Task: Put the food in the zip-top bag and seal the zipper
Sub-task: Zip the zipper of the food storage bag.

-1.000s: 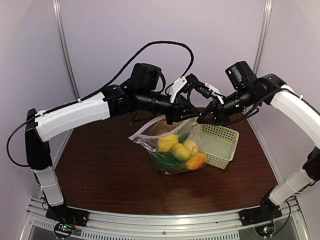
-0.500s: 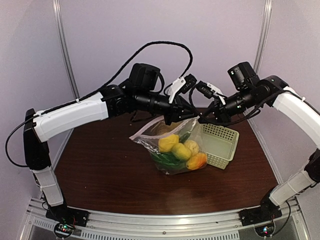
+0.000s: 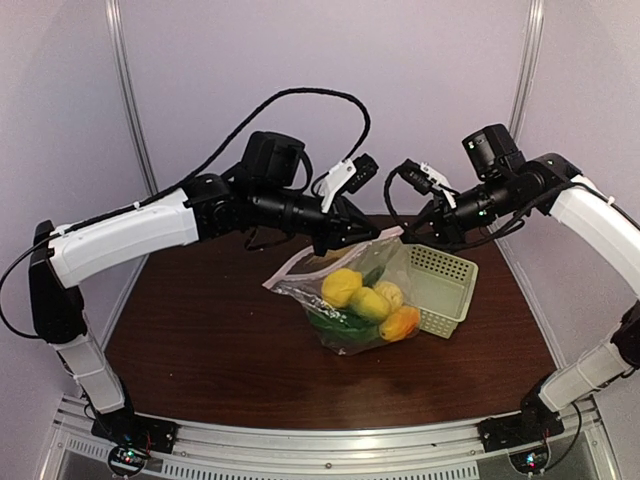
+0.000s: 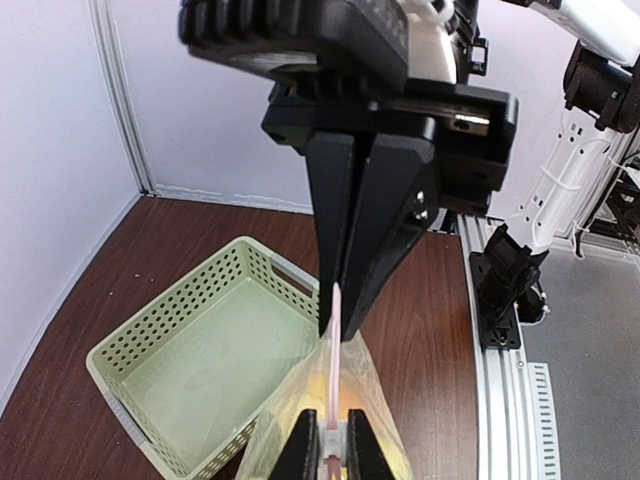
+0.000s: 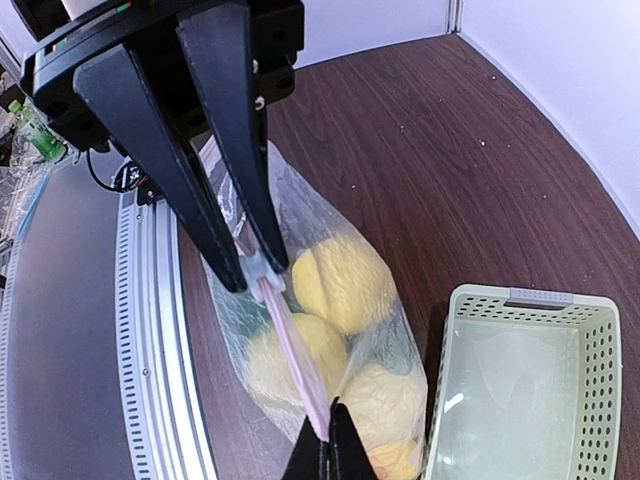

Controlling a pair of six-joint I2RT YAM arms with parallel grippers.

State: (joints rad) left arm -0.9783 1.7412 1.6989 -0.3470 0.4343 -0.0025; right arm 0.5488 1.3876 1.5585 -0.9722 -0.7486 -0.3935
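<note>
Food (image 3: 342, 287) lying inside zip-top bag (image 3: 300, 282), centre frame, mouth held up over counter (image 3: 200, 340); loading looking done, sealing remaining. My left fingers (image 3: 365, 231) pinching narrow on zipper (image 5: 292, 355); my right fingers (image 5: 326, 450) clamping shut on its other end. Wrist views showing strip stretching taut between us, basket (image 4: 140, 410) holding no food; top view showing strip and whole bag.

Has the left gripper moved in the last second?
Yes. In the top view the left gripper has shifted left, away from the basket, which has stayed put.
</note>
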